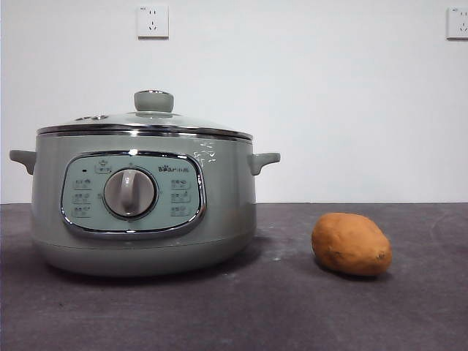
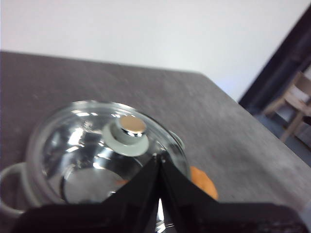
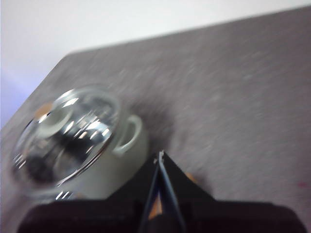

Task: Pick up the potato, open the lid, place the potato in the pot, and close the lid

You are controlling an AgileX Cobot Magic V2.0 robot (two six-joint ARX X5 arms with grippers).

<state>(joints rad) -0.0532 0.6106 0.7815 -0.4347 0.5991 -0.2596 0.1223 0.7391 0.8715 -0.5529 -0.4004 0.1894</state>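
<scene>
Two things share the dark grey table (image 1: 292,307): the large round sage-green electric pot (image 1: 142,201), with its domed glass lid (image 1: 150,121) seated on the rim, and the orange-brown oval potato (image 1: 351,243), lying on the table near the pot's handle side and apart from it. Neither arm shows in the front view, so nothing has been grasped yet. The left tool (image 2: 159,162) is held off to the side of the pot with its jaws clenched together, empty; the right tool (image 3: 161,158) is likewise pinched closed and empty, above the table beside the pot, with an orange patch under it that is probably the potato. The main risk is the potato: smooth and rounded, it could roll or squirt out if the jaws close off-centre or on its tapered end. The lid's pale green knob (image 2: 125,136) is small and its top shiny, so a shallow pinch may slip. Nothing stands between potato and pot, though the side handle (image 1: 265,161) juts toward the potato. Two wall sockets (image 1: 152,21) sit well behind.
</scene>
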